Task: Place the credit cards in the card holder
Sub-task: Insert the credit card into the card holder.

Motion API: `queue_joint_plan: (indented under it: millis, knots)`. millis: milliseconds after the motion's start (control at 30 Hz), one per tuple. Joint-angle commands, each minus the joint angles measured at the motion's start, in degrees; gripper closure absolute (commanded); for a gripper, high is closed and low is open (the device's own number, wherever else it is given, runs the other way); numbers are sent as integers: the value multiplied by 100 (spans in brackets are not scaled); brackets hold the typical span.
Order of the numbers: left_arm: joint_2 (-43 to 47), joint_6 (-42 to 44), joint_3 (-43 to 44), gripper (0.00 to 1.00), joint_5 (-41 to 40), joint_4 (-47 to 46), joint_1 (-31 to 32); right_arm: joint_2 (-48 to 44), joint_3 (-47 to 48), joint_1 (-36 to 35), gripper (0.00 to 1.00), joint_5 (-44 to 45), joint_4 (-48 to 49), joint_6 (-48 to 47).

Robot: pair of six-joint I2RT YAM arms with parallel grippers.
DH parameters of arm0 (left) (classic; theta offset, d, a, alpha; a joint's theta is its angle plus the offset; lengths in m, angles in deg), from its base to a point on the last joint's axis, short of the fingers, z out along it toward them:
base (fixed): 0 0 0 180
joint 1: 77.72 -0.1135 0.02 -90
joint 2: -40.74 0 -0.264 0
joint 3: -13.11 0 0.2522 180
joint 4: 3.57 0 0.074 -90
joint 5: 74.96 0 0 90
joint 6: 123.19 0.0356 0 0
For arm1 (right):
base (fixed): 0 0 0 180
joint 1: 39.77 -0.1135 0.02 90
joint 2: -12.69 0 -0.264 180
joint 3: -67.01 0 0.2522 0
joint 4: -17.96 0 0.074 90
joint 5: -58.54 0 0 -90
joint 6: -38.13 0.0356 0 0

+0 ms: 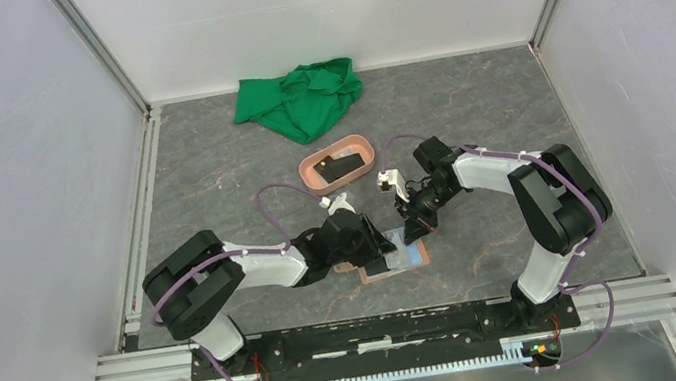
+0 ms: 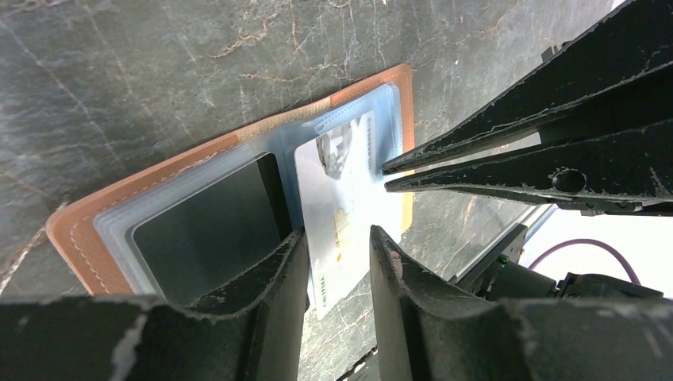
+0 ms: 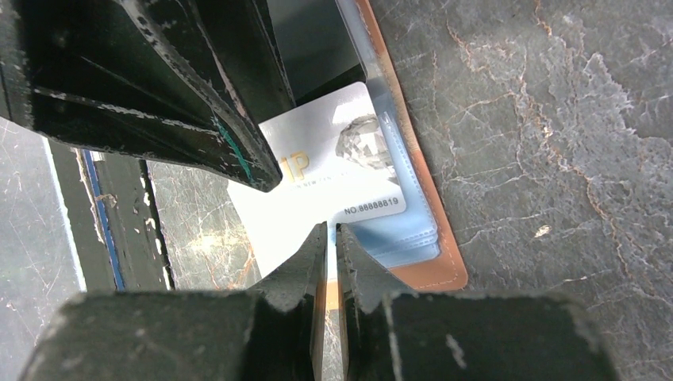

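The grey marbled desk point(image 1: 210, 169) fills the floor of the white-walled booth. A crumpled green cloth point(image 1: 300, 100) lies at the middle of its far edge. Nearer the centre sits a salmon-pink oval tray point(image 1: 311, 169) with a black card point(image 1: 342, 165) lying flat inside it.

The tan card holder point(image 2: 79, 238) lies open and flat close to the desk's near edge, about midway along it, and both arms reach in over it. Its inside is lined with clear sleeves point(image 2: 381, 119). A dark card point(image 2: 206, 222) sits fully inside one sleeve. Beside it, a light card point(image 2: 341, 206) with a printed number has one end tucked into the neighbouring sleeve. Its other end sticks out past the holder's edge over the bare desk.

The left end effector point(image 2: 337, 234) hangs just over the holder with its fingers apart, straddling the light card from above and clamping nothing. The right end effector point(image 3: 331, 230) comes in from the opposite side with its jaws drawn nearly together at the edge of the clear sleeve, beside the light card's long side. From where I stand it looks pinched onto the sleeve's edge, though the glare there makes the contact hard to be sure of.
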Motion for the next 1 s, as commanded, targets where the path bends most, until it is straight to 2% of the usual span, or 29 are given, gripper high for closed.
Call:
queue_joint_plan:
  millis: [0, 433, 733, 967]
  knots:
    - [275, 396, 155, 58, -325, 544, 52, -2, 132, -8, 86, 16, 92, -29]
    - [645, 474, 121, 49, -586, 746, 97, 77, 123, -17, 86, -2, 103, -15]
    - [756, 688, 209, 49, -627, 988, 102, 77, 124, -29, 86, -37, 89, -29]
    - [655, 676, 287, 54, -536, 975, 119, 69, 128, -27, 86, -53, 93, -38]
